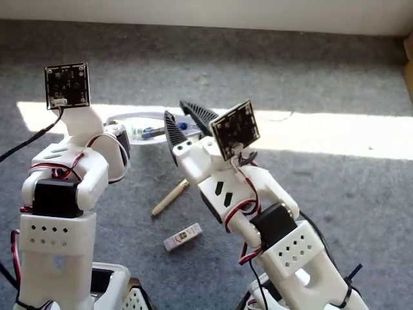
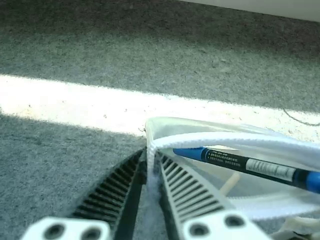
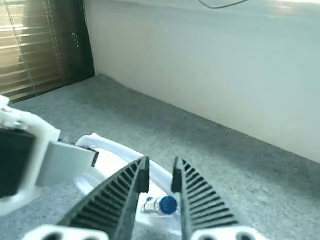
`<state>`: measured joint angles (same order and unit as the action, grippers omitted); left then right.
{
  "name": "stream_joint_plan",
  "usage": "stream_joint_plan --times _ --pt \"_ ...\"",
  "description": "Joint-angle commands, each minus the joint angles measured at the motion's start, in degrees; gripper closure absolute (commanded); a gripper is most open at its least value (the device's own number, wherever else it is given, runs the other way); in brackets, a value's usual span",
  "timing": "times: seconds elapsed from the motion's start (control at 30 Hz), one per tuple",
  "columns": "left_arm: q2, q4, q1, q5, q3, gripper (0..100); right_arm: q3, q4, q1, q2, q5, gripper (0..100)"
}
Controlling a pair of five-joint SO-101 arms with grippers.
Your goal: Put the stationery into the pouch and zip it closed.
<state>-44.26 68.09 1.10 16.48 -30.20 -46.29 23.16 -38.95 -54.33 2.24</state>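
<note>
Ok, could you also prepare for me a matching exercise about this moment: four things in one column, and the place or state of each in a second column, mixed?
Column one:
1. blue pen
2. tan stick
3. left gripper
4. right gripper

Column two:
A. shut on the edge of the pouch
B. lying on the carpet, outside the pouch
C. open, over the pouch
D. inside the pouch

Pairs: 1-D, 2-B, 3-A, 4-C.

parted end effector [image 3: 160,174] above pouch [image 3: 117,149]
</note>
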Motion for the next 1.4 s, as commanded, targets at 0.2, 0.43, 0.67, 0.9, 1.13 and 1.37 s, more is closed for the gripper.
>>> stream_joint_plan --times 0.2,0.43,0.67,0.9,1.13,1.37 --pt "0.84 -0.26 1.10 -0.44 -1.19 99 1.27 5.14 -2.68 -9.54 0.70 99.4" --pt "0.84 -0.26 1.10 -0.44 -1.19 99 1.27 5.05 -2.68 -10.42 9.23 99.5" --pt "0.84 -0.26 1.10 -0.44 -1.27 99 1.36 5.23 -2.59 -10.59 3.08 91.3" --pt "0.84 -0.26 1.10 -0.53 -1.27 99 8.48 14.73 -2.68 -10.24 -6.15 85.3" --pt "0.84 -0.26 1.10 -0.53 -1.27 99 8.57 15.16 -2.68 -10.07 -9.49 85.3" --pt "0.84 -0.26 1.10 -0.53 -1.27 99 4.09 9.80 -4.35 -9.98 -9.85 85.3"
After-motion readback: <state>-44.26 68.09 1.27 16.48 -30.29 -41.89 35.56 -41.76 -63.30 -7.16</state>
